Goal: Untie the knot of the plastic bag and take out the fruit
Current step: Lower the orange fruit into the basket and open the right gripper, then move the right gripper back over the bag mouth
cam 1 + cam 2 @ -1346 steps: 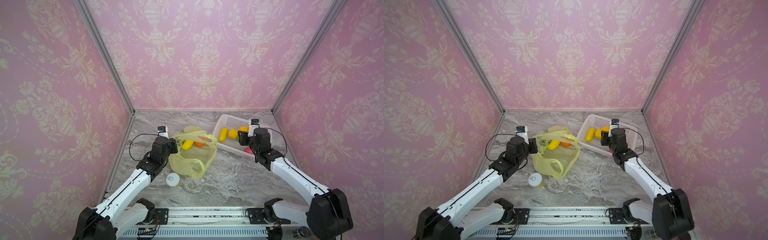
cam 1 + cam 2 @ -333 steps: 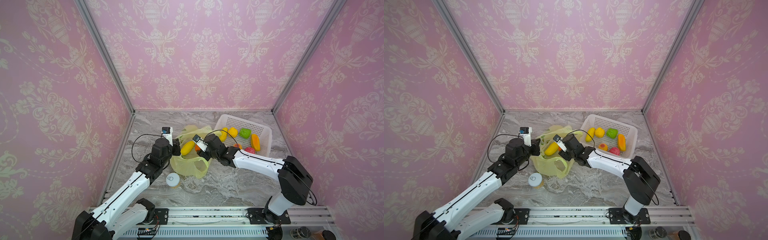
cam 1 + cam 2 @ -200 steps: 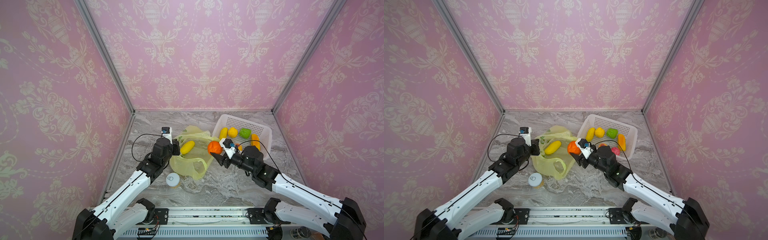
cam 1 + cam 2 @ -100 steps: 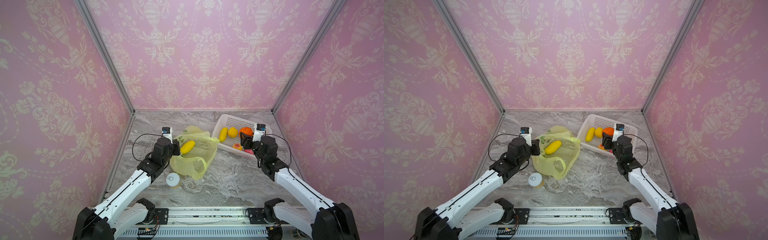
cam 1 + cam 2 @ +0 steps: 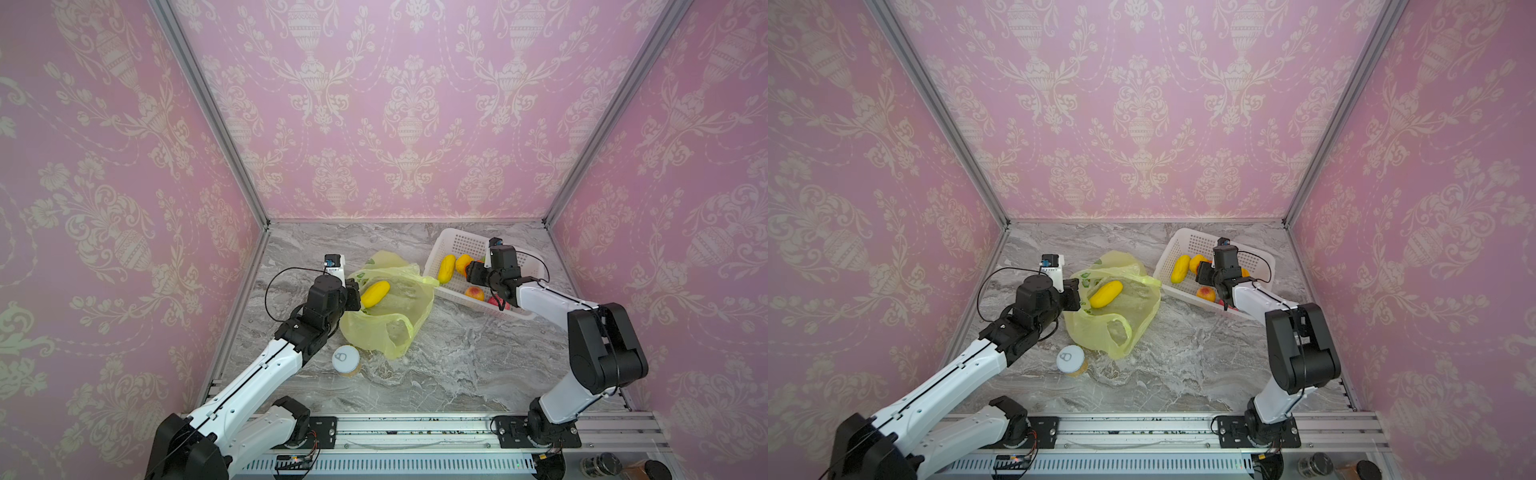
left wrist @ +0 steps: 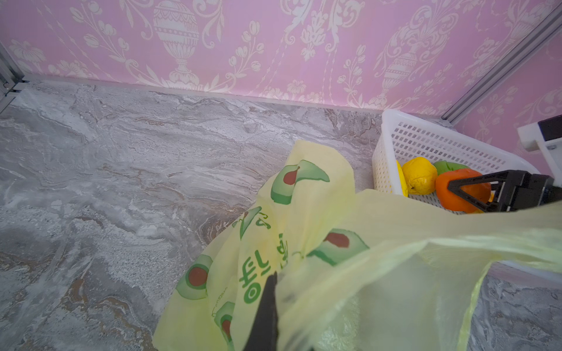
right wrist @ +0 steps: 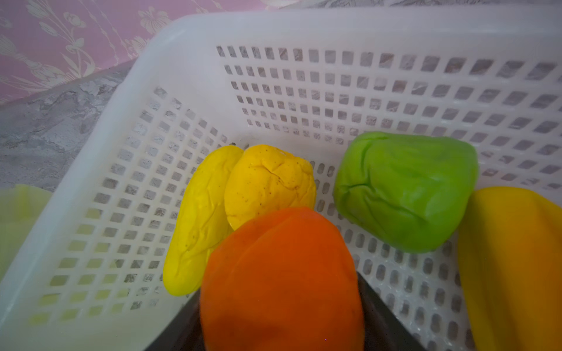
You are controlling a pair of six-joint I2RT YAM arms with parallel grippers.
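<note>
The yellow-green plastic bag (image 5: 386, 316) (image 5: 1115, 311) lies open on the marble floor, with one long yellow fruit (image 5: 375, 293) (image 5: 1106, 294) inside. The knot is out of view; a handle loop (image 5: 397, 332) lies slack at the front. My left gripper (image 5: 355, 291) (image 6: 269, 307) is shut on the bag's left rim and holds it up. My right gripper (image 5: 471, 272) (image 7: 282, 304) is shut on an orange fruit (image 7: 282, 267) (image 6: 453, 190) just above the white basket's (image 5: 457, 235) (image 7: 213, 27) floor. In the basket lie yellow fruits (image 7: 267, 182), a green one (image 7: 404, 188) and a yellow-orange one (image 7: 517, 261).
A round can with a white pull-tab lid (image 5: 345, 360) (image 5: 1070, 358) stands in front of the bag. A peach-coloured fruit (image 5: 474, 293) and a red one lie in the basket's near half. Pink walls close in the left, back and right.
My right gripper has carried the orange fruit from beside the bag to the right and into the basket. The left gripper has stayed shut on the bag.
</note>
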